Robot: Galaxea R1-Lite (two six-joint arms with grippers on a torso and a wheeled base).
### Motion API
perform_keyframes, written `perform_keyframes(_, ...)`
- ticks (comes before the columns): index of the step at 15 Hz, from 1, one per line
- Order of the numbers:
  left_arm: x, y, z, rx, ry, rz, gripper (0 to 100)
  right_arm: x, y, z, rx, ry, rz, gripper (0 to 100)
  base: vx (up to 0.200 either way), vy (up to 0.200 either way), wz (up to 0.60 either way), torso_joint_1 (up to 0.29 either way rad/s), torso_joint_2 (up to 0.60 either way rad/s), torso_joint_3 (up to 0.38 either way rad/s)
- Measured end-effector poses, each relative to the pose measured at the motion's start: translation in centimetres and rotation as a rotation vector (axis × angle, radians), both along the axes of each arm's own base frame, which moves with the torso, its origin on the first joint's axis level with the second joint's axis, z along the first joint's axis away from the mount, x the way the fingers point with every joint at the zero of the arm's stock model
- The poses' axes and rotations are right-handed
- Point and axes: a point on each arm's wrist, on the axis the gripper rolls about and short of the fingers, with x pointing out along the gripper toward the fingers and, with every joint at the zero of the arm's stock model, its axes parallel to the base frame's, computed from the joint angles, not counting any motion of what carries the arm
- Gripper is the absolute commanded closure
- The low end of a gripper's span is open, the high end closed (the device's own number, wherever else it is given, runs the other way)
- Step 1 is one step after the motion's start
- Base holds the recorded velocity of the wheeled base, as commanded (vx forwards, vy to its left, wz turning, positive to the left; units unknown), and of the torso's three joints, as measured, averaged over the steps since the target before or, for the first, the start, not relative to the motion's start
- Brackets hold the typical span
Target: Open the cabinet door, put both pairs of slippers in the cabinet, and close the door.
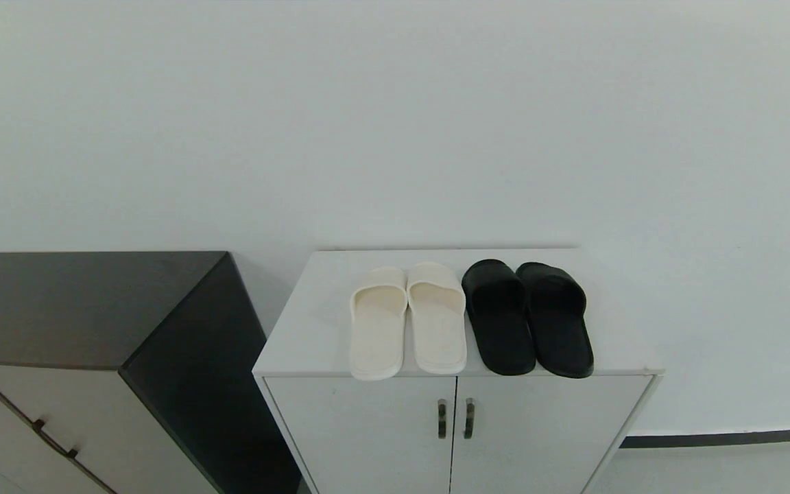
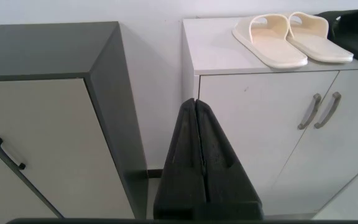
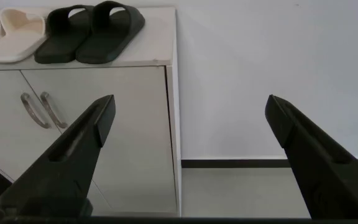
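We see cream slippers (image 1: 407,321) and black slippers (image 1: 527,318) side by side on the surface of the white cabinet (image 1: 306,329), its doors (image 1: 367,439) shut. It stands against a plain wall (image 1: 395,123), beside a dark-topped cabinet (image 1: 79,302). Our left gripper (image 2: 196,104) has its jaws pressed together, empty. The right gripper (image 3: 190,102) has its jaws wide apart, holding nothing.

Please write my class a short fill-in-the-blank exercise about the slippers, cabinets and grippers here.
The cream slippers and black slippers lie on ____ of the white cabinet.
Its two doors are ____.
The left gripper is ____; the right gripper is open.
The dark cabinet stands to the robot's ____ of the white one.
Missing words: top; closed; shut; left.
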Motion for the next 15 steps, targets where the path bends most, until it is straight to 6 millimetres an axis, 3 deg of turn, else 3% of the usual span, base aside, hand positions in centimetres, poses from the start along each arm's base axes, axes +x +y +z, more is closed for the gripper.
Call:
perform_keyframes(6,0.0,0.0,0.0,0.000,0.000,0.000,100,0.1,0.0,0.7,-0.016,0.000,0.003,0,0.000,0.000,0.00,0.000,0.00,0.000)
perform_keyframes(9,0.0,0.0,0.0,0.001,0.000,0.004,100,0.4,0.1,6.2,0.065,-0.056,0.067,0,0.000,0.000,0.00,0.000,0.00,0.000)
perform_keyframes(11,0.0,0.0,0.0,0.000,0.000,0.004,100,2.5,0.2,8.4,0.073,0.031,0.125,0,0.000,0.000,0.00,0.000,0.00,0.000)
perform_keyframes(15,0.0,0.0,0.0,0.007,-0.001,0.004,100,9.6,1.3,11.2,0.140,0.161,0.199,0,0.000,0.000,0.00,0.000,0.00,0.000)
